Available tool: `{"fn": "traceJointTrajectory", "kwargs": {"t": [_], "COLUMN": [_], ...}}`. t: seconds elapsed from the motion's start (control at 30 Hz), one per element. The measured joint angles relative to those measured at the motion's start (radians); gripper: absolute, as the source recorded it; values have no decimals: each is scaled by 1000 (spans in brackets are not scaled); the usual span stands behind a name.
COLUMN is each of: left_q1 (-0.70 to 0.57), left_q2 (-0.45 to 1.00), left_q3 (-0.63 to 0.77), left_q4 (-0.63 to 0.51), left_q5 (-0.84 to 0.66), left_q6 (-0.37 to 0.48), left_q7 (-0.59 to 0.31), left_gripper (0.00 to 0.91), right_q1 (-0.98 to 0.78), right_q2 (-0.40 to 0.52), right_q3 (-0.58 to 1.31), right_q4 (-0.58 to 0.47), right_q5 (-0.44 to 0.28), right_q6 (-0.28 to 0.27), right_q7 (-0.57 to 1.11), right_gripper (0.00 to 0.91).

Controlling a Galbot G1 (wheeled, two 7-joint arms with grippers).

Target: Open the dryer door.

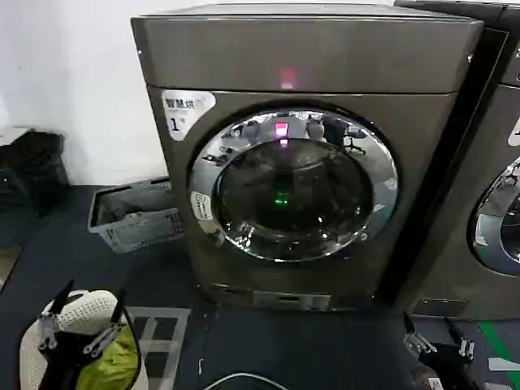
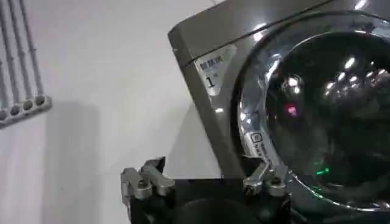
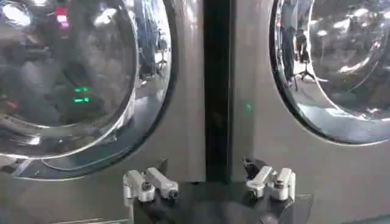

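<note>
The dryer door (image 1: 294,185) sits shut, flat against the front of the grey-brown machine (image 1: 309,57) that carries a white sticker with a "1" (image 1: 184,110) at its upper left corner. Its wide chrome ring mirrors the room, and the dark glass centre shows a small green light and a pink one. A pink light also glows on the panel above the door.

The left end effector (image 1: 81,323) hangs low at the robot's left, well apart from the door and in front of a white and yellow-green bundle (image 1: 97,345) on the dark floor (image 1: 309,349). In the left wrist view its two fingers (image 2: 207,182) stand spread wide with nothing between them, and the door's chrome ring (image 2: 256,115) lies beyond them, beside the sticker.

The right end effector (image 1: 439,341) is low at the robot's right, near the foot of the gap between the two machines. In the right wrist view its fingers (image 3: 210,182) are likewise parted and empty, pointing at the dark gap (image 3: 217,85), with the dryer door (image 3: 79,85) on one side and the neighbouring machine's chrome door (image 3: 335,67) on the other.

A grey plastic basket (image 1: 136,213) rests on the floor beside the machine, by the white wall (image 1: 73,89).
</note>
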Motion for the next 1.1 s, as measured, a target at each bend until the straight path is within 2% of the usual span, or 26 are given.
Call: {"fn": "traceJointTrajectory", "kwargs": {"t": [0.17,0.47,0.73,1.1], "left_q1": [-1,10,23,37], "left_q2": [5,14,4,-18], "left_q3": [14,42,34,34], "left_q4": [-5,-33,-48,-69], "left_q5": [1,12,29,43], "left_q6": [4,10,0,0], "left_q7": [1,2,3,14], "left_gripper": [907,907,907,907], "right_q1": [41,204,407,683], "right_q2": [-80,-285,-405,-472], "right_q3": [-65,-212,-352,-559], "right_q4": [-28,-90,-181,-295], "right_q5": [-1,39,81,108], "right_q6": [80,153,154,161], "right_q7": [-59,-105,-111,-112], "right_gripper": [907,907,907,907]}}
